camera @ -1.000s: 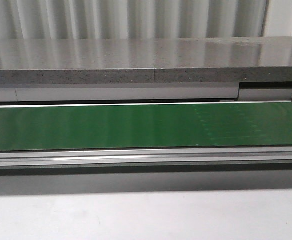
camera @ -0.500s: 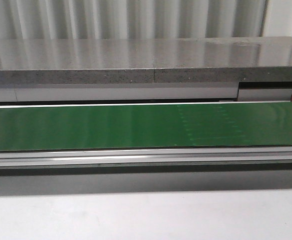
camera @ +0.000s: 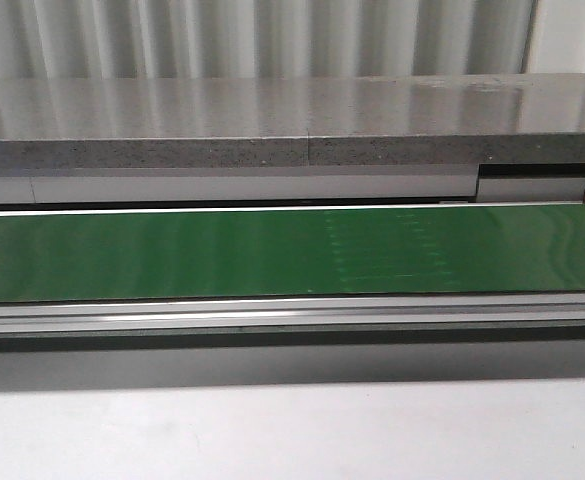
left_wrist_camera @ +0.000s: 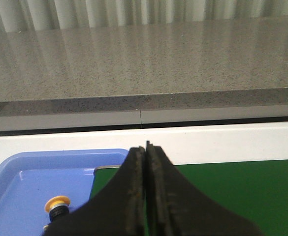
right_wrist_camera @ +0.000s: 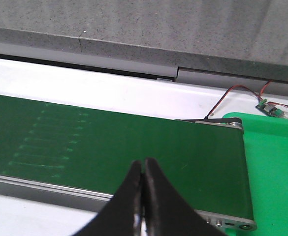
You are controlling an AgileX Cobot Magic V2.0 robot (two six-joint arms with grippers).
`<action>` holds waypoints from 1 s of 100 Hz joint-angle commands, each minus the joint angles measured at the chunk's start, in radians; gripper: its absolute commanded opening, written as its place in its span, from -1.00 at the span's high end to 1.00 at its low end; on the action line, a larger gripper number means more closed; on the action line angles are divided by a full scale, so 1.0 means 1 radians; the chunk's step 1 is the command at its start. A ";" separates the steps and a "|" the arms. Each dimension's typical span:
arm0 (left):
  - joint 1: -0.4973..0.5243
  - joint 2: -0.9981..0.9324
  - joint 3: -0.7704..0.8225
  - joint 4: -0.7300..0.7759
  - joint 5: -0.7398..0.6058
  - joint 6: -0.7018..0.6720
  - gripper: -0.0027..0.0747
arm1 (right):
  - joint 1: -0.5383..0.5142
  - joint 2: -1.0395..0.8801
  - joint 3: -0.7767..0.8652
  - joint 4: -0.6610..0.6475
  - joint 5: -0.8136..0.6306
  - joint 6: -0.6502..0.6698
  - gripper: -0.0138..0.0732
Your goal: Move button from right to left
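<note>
A button with a yellow-orange cap and black collar stands in the blue tray, seen only in the left wrist view. My left gripper is shut with nothing in it, beside that tray and over the end of the green conveyor belt. In the right wrist view my right gripper is shut and empty, hovering over the near edge of the belt, close to its end by the green tray. The front view shows the belt bare, with neither gripper in it.
A grey speckled counter runs behind the belt. Faint pale stitch marks lie on the belt. A small circuit board with red and black wires sits by the green tray. White table surface lies in front of the conveyor frame.
The pale marks on the belt have shifted leftward across the front view. Nothing else there has moved.
</note>
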 commanded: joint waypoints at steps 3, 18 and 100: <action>-0.015 -0.068 0.069 0.005 -0.165 -0.033 0.98 | 0.000 0.002 -0.025 0.008 -0.074 -0.009 0.84; -0.013 -0.182 0.186 0.007 -0.171 -0.050 0.98 | 0.000 0.002 -0.025 0.008 -0.074 -0.009 0.84; -0.013 -0.510 0.423 0.009 -0.237 -0.102 0.98 | 0.000 0.003 -0.025 0.008 -0.074 -0.009 0.84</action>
